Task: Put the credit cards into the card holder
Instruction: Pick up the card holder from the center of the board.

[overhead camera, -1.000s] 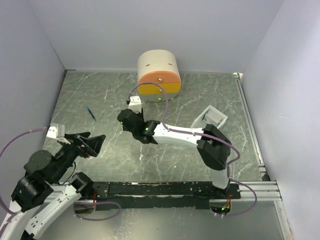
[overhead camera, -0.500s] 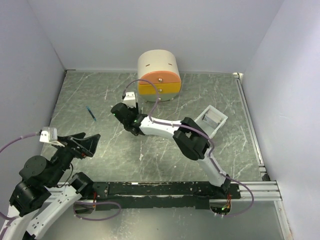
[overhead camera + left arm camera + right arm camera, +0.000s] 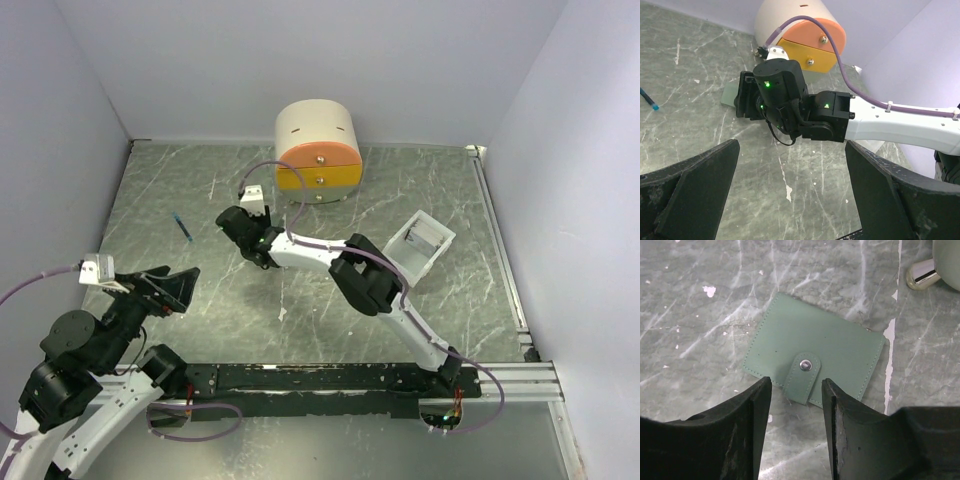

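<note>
— What's on the left?
— My left gripper (image 3: pixel 792 147) hangs high at the near left of the marbled table (image 3: pixel 150 180), fingers spread wide, nothing in it; a blue pen (image 3: pixel 183 227) lies further back.
— And the card holder?
— The grey-green card holder (image 3: pixel 815 347) lies flat mid-table, snapped closed, just in front of the round drawer box (image 3: pixel 318 150); my right gripper (image 3: pixel 796 390) hovers over it, jaws apart, grasping nothing; the clasp strap shows between them; a white tray (image 3: pixel 420 243) sits well off to the right.
</note>
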